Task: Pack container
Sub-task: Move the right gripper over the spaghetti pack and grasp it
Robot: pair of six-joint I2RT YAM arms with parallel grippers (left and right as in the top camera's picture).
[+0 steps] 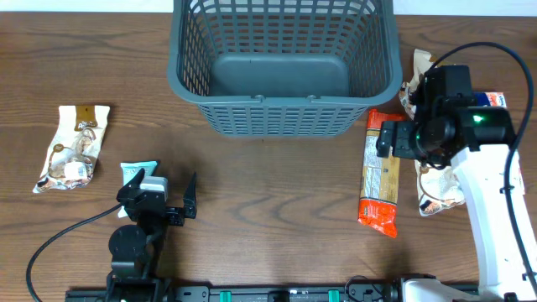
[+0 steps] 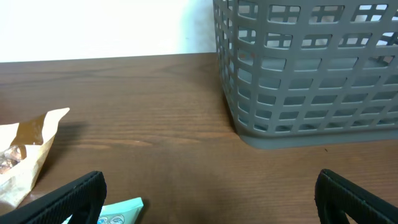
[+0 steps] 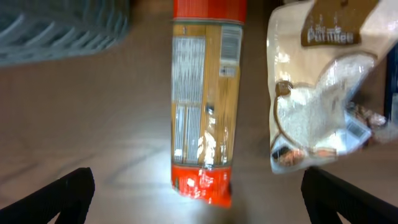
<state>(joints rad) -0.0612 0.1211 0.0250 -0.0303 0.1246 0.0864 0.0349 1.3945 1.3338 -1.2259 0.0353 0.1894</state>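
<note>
The container (image 1: 281,99), a large dark grey slotted basket, stands empty at the back middle; its wall also shows in the left wrist view (image 2: 311,81). An orange-and-red packet (image 1: 380,172) lies to its right and shows in the right wrist view (image 3: 205,99). My right gripper (image 1: 409,138) hangs open above this packet, empty (image 3: 199,199). My left gripper (image 1: 159,193) is open and empty low at the front left (image 2: 208,205). A teal packet (image 1: 134,174) lies by its left finger (image 2: 121,210).
A white-and-brown snack packet (image 1: 71,147) lies at the far left (image 2: 25,155). A white packet (image 1: 436,191) lies right of the orange one (image 3: 317,93). More packets (image 1: 417,71) lie partly hidden behind the right arm. Cables trail at both sides.
</note>
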